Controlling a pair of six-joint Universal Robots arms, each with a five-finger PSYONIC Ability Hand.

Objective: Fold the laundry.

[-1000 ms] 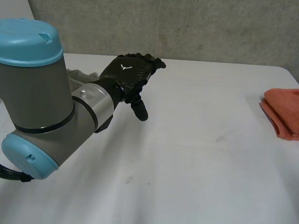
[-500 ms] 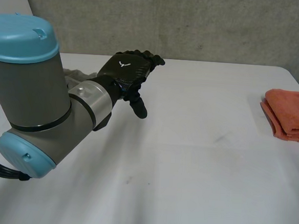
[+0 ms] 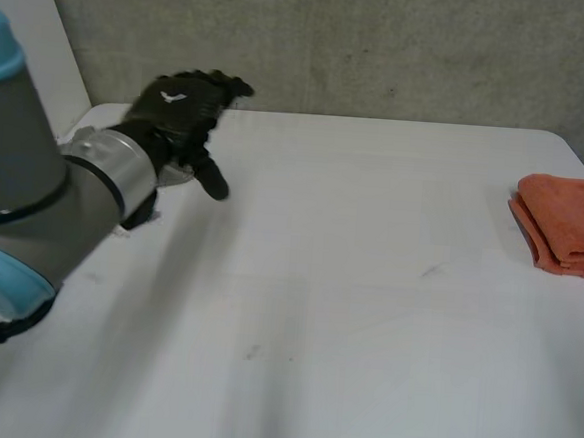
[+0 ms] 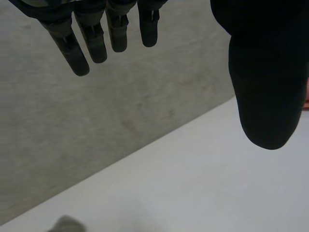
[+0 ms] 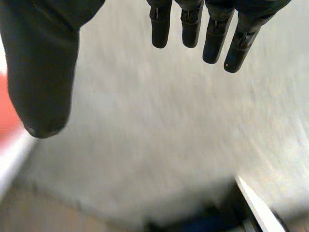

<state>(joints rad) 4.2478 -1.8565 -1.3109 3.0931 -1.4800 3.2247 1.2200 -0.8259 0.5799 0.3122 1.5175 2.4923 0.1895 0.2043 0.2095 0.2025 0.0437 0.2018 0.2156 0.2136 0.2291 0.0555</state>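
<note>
Laundry here means the folded orange cloth (image 3: 570, 233) and the crumpled grey one by your left hand. The orange cloth lies far to the right of your left hand, at the table's right edge, well apart from the hand and its arm. Starting at the left, your left arm (image 3: 33, 201) reaches over the white table (image 3: 366, 304) near its far left corner. The left hand (image 3: 179, 111) is over the surface, back upward, with the thumb pointing down. Its wrist view shows the fingers (image 4: 96, 43) straight and slightly fanned, and the thumb (image 4: 265, 96) set wide of them with nothing between. Past the fingertips, the table's far edge meets a grey concrete wall (image 3: 384, 45). Your right hand (image 5: 43, 72) shows in its own wrist view, fingers straight, thumb held apart, holding nothing.
</note>
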